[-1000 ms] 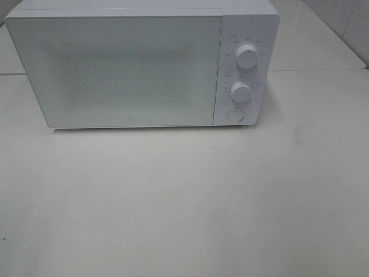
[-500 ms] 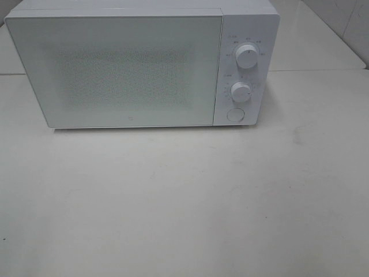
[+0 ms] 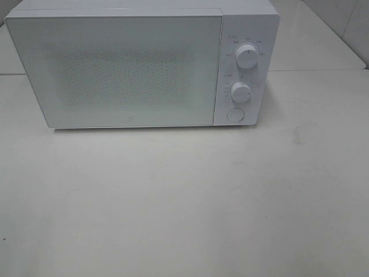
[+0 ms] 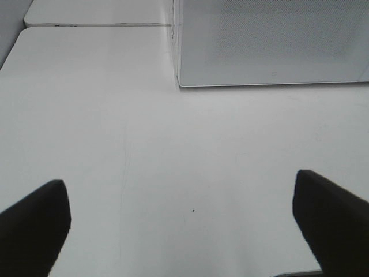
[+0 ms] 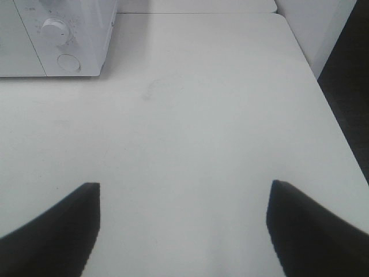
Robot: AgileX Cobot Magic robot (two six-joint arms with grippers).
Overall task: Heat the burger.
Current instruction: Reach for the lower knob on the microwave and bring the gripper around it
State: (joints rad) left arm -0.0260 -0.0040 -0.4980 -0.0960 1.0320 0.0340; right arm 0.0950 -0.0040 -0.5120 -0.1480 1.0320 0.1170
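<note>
The burger is out of view in every frame. A white microwave (image 3: 132,63) stands at the back of the table with its door (image 3: 118,69) shut; its frosted window hides the inside. Neither arm appears in the exterior high view. In the left wrist view my left gripper (image 4: 181,222) is open over bare tabletop, with the microwave's lower left corner (image 4: 181,83) ahead of it. My right gripper (image 5: 183,222) is open too, with nothing between its fingers, and the microwave's control panel (image 5: 60,43) shows off to one side.
The panel carries two round knobs (image 3: 247,56) (image 3: 241,92) and a round button (image 3: 234,114). The white table (image 3: 184,196) runs in front of the microwave. Its right edge (image 5: 340,133) drops off beside a white wall.
</note>
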